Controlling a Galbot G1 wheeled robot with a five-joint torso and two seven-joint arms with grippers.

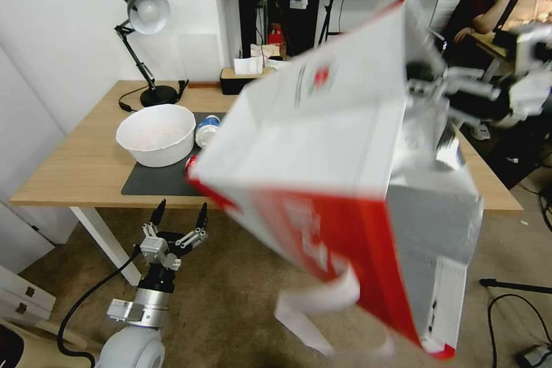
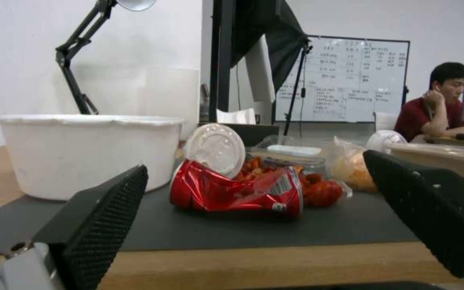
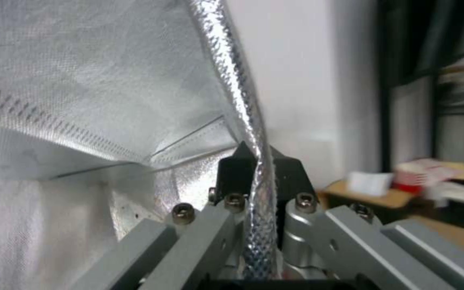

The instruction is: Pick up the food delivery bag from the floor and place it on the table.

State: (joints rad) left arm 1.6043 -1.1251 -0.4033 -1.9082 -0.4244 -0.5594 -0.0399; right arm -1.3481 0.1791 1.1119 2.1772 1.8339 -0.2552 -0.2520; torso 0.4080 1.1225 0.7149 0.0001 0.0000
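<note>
Right claw (image 3: 256, 177) pinches the food delivery bag (image 1: 345, 184) rim, apparently above the table (image 1: 75, 161); left claw (image 1: 179, 213) spread at seven o'clock.

Bag (image 1: 322, 144): white, red base, silver woven-foil lining. Counter (image 1: 75, 167): light wood; mat (image 1: 158, 181) dark grey. Bowl (image 1: 155, 135) white. Can (image 2: 237, 193) red.

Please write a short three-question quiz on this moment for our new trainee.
1. True or false: the large white food delivery bag with red base rests on the floor.
2. Which tool pinches the bag's silver foil rim? A left, B right.
3. Fill in: on the dark grey mat, beside the white round bowl, lies a crushed red ____.

Key: 1 false, it hangs tilted in the air before the light-wood table. 2 B; the right tool grips it, while the left tool is open, low. 3 can.
</note>
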